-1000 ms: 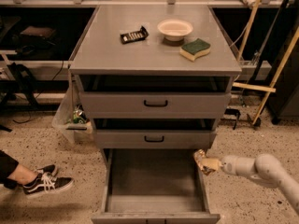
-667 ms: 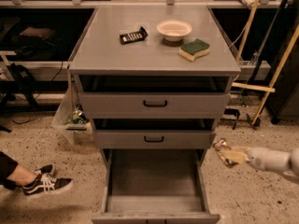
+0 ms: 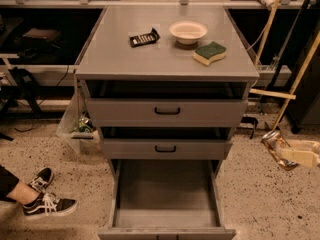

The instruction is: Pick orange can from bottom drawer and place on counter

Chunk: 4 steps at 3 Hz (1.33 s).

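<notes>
Camera view: gripper point(image 3: 286, 153) tight around orange can point(image 3: 274, 140), right of open bottom drawer point(image 3: 167, 191), print illegible.

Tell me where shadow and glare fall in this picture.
Camera view: deep shadow under the counter lip and inside the two upper drawers; the bottom drawer is evenly lit; the orange can, held by the gripper at the right edge, shows pale glints.

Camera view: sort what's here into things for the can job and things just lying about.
For the job: orange can, held by the gripper at the right edge; bottom drawer, open; counter.
Lying about: white bowl, green-and-yellow sponge and black packet, all on the counter; a person's sneakers, lower left.
</notes>
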Each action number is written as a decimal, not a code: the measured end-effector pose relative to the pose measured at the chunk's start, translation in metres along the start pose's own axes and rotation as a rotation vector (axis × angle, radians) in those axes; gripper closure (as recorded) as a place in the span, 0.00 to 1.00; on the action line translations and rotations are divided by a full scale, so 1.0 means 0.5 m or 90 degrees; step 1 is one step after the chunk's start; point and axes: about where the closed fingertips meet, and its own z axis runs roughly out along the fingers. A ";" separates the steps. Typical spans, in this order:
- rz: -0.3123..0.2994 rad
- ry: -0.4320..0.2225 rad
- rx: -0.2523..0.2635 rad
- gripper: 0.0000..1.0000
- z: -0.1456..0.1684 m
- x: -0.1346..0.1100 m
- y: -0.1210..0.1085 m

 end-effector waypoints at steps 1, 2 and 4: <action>0.000 0.000 0.000 1.00 0.000 0.000 0.000; -0.040 -0.018 -0.021 1.00 -0.032 -0.091 0.036; -0.241 -0.042 -0.080 1.00 -0.066 -0.535 0.240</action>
